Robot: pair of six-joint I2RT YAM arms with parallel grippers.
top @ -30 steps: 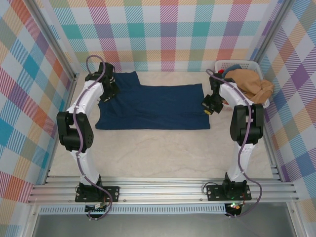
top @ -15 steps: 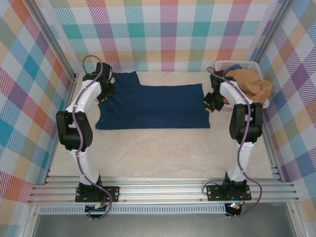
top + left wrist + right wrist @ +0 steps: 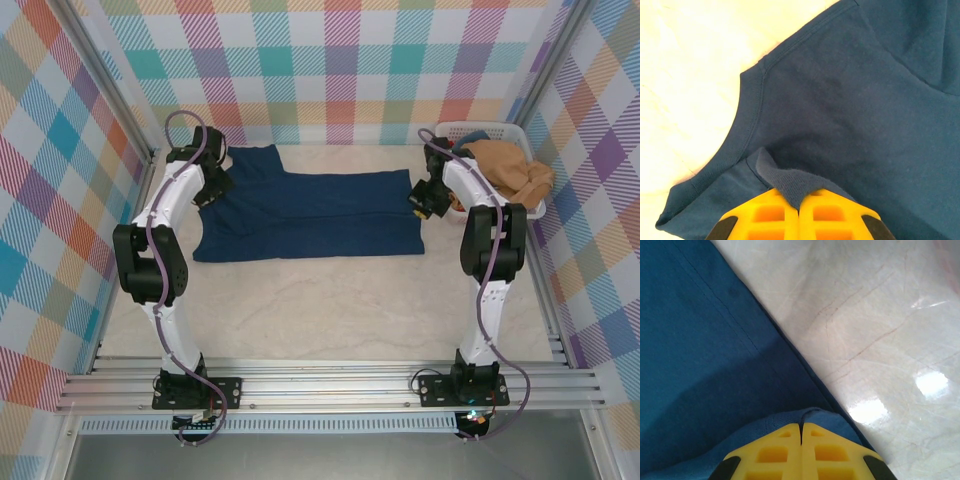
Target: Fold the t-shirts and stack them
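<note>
"Navy t-shirt (image 3: 320, 212): why is it pinched at both ends?"
"Probably so a fold can be carried over evenly. The left fingers (image 3: 770, 217) are clamped tight on a nip of cloth beside the collar, and the right fingers (image 3: 772, 452) are clamped on the opposite edge."
"And the rest?"
"It spreads flat between both grips across the far half of the bench (image 3: 330, 320). The tan-orange t-shirt (image 3: 512, 170) waits in the white basket (image 3: 470, 127)."
</note>
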